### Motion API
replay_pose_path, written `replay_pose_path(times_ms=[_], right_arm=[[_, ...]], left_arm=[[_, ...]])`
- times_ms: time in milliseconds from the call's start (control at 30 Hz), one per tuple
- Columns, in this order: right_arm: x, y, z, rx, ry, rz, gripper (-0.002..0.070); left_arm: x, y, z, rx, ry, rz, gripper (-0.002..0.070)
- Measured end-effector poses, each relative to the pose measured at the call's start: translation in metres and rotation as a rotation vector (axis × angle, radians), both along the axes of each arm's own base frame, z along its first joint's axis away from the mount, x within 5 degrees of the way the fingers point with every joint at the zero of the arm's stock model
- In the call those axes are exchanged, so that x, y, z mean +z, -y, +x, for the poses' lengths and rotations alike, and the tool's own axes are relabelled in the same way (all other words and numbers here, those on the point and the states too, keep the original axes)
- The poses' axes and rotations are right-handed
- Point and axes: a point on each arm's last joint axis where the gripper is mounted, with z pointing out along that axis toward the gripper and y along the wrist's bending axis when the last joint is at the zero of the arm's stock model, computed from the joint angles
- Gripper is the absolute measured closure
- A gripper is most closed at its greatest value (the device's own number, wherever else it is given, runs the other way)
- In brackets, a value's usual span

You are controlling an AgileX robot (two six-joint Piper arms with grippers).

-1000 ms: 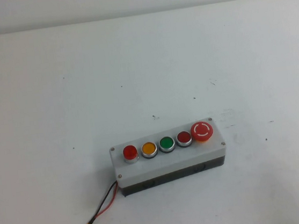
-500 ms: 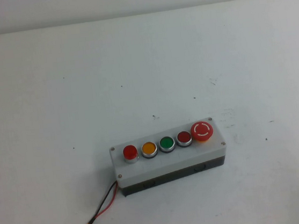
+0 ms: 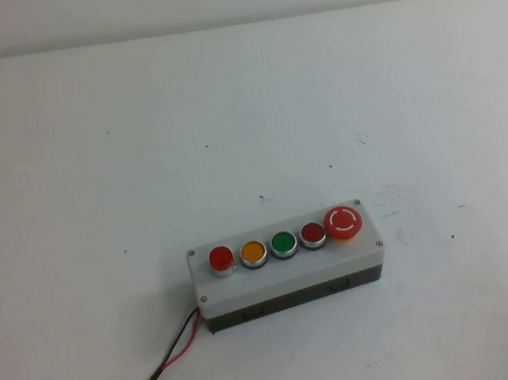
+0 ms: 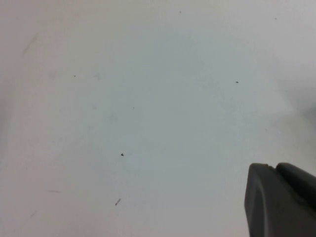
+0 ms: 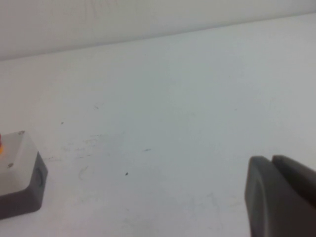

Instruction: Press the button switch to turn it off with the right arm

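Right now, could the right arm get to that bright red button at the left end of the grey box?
Probably yes. The button switch sits uncovered on the grey box, nothing above it. The right end effector is off to the box's side; the left end effector is elsewhere.

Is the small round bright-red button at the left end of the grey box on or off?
Cannot tell: the small round bright-red button looks bright, not clearly glowing. The right claw and left claw show only at their wrist views' edges.

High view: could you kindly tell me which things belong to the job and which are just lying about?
Job: button switch, leftmost on the grey box; right gripper, clear of the box.
Idle: left gripper, above the table; orange button, green button, darker red button, mushroom button; wires.
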Motion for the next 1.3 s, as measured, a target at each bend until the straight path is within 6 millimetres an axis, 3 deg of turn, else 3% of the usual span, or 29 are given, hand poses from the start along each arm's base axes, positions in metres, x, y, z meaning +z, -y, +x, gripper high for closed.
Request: replay_pose_path(times_ms=[367, 1300], right_arm=[[-0.0105, -0.0085, -0.0034, 0.148, -0.089, -0.236, 0.0692], [-0.0109, -0.0089, -0.0036, 0.155, -0.092, -0.244, 0.0692]], left_arm=[[0.0, 0.0, 0.0, 0.0, 0.0, 0.0, 0.0677], [0.0, 0.0, 0.0, 0.0, 0.0, 0.0, 0.0677]])
